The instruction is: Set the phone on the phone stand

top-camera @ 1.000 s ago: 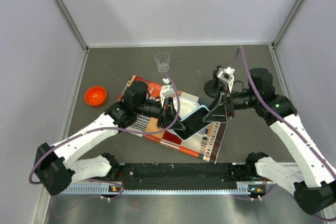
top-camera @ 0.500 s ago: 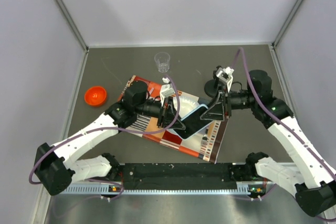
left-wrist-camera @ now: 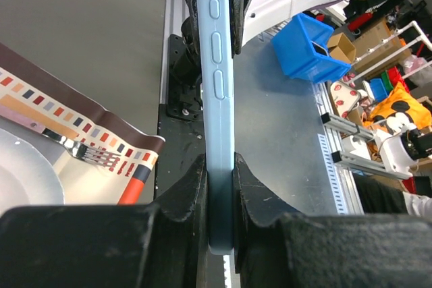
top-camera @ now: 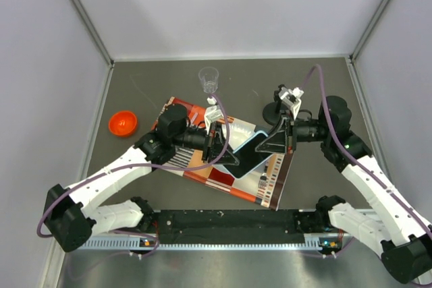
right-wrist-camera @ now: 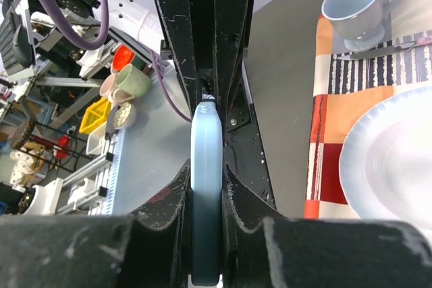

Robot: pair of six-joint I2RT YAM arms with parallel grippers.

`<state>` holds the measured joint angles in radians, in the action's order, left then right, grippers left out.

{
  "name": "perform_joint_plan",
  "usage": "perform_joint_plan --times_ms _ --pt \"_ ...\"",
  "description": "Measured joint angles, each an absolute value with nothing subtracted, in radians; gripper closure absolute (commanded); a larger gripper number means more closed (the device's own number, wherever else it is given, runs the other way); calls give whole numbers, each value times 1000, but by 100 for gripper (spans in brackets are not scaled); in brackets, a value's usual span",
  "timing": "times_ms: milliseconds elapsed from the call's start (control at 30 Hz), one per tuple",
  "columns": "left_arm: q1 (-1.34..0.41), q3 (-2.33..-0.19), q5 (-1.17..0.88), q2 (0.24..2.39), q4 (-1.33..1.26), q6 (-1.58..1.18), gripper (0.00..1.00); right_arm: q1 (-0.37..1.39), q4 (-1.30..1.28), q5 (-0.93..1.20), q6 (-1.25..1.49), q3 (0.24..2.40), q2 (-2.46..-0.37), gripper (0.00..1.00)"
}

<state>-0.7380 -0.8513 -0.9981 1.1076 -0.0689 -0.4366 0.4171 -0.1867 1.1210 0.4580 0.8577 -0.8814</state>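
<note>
Blue-rimmed phone (top-camera: 251,155) hung over the placemat (top-camera: 226,181), gripped from both sides: the left jaws closed tight on its left end, the right jaws on its right. Just beyond the phone stood the stand (top-camera: 271,110) on the worktop (top-camera: 135,92); farther off, a clear cup (top-camera: 209,79).

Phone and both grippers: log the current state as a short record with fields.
phone: tilted over the placemat, gripped at both ends
left gripper: shut on the phone's near-left end
right gripper: shut on the opposite end
phone stand: on the table behind the right gripper, phone not on it
plate: on the placemat, partly under the phone
cup: clear, at the back of the table
bowl: orange, at the left
</note>
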Motion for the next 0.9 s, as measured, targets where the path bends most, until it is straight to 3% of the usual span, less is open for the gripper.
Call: perform_joint_plan --times_ms 67,133,167,200,300,333,500,667,900 --pt "-737 -849 -1003 1108 -77 -457 100 417 -153 1126 467 844 -878 100" --pt "-736 -847 -1006 1108 -83 -470 90 417 -138 1127 480 836 -875 100" --pt "-735 -846 -1006 1108 -83 -474 81 417 -130 1125 485 830 -870 100" --pt "-736 -846 -1005 1108 -84 -476 63 417 -124 1119 490 824 -863 100" --pt "-736 -847 -981 1108 -99 -464 29 419 -133 1069 490 804 -814 100" --pt "-736 -849 -961 1103 -104 -461 26 421 -146 1049 486 799 -796 100" --pt "-732 -855 -766 1056 -77 -427 24 426 -362 788 400 812 -670 100" --pt "-742 -899 -479 1058 -56 -415 31 426 -648 413 355 881 -553 100" --pt "-889 -1080 -52 1309 -66 -353 41 426 -983 -148 396 1074 -468 100"
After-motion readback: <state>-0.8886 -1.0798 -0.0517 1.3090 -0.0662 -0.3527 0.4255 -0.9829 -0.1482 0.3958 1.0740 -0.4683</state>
